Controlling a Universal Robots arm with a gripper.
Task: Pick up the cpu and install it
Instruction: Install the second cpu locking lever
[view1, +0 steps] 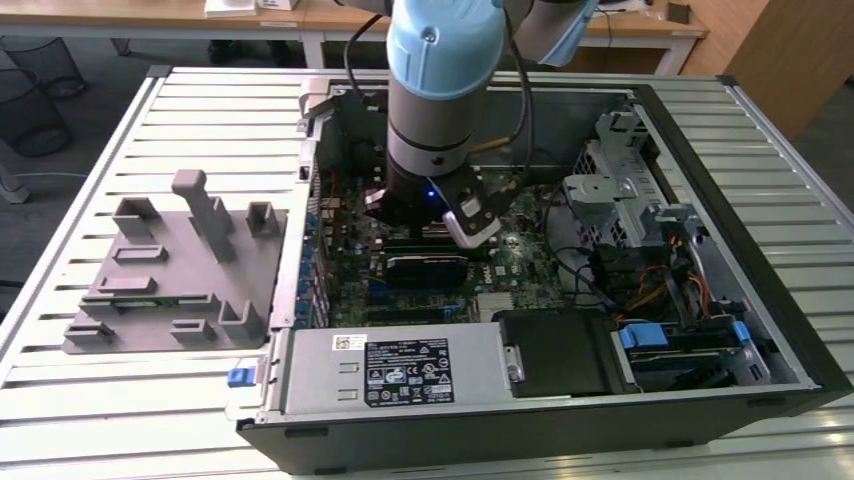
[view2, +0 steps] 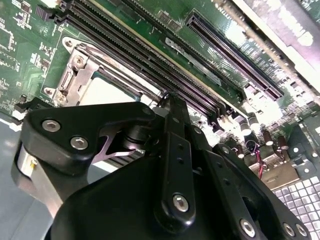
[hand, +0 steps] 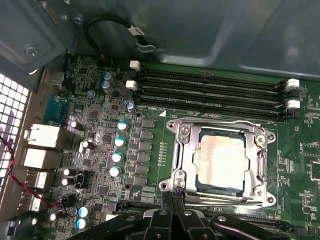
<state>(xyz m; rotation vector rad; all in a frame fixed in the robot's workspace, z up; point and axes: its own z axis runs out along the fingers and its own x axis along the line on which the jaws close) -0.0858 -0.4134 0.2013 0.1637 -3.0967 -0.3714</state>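
Note:
The cpu (hand: 220, 159), a flat square chip with a silvery top, lies seated in the metal-framed socket (hand: 181, 150) on the green motherboard (hand: 295, 150). In the second wrist view the cpu (view2: 106, 91) peeks out beyond the black gripper linkage. My gripper (hand: 172, 199) hovers just off one edge of the socket, its black fingers (hand: 170, 202) pressed together with nothing between them. In the exterior view the gripper (view1: 434, 232) hangs low inside the open computer case (view1: 787, 330), over the board.
Black memory slots (hand: 210, 92) run beside the socket. Capacitors (hand: 119, 141) and rear ports (hand: 42, 136) crowd the board. A grey fixture block (view1: 174, 270) lies on the slatted table at the exterior view's left. The power supply (view1: 387, 370), cables and drive cage (view1: 627, 200) ring the board.

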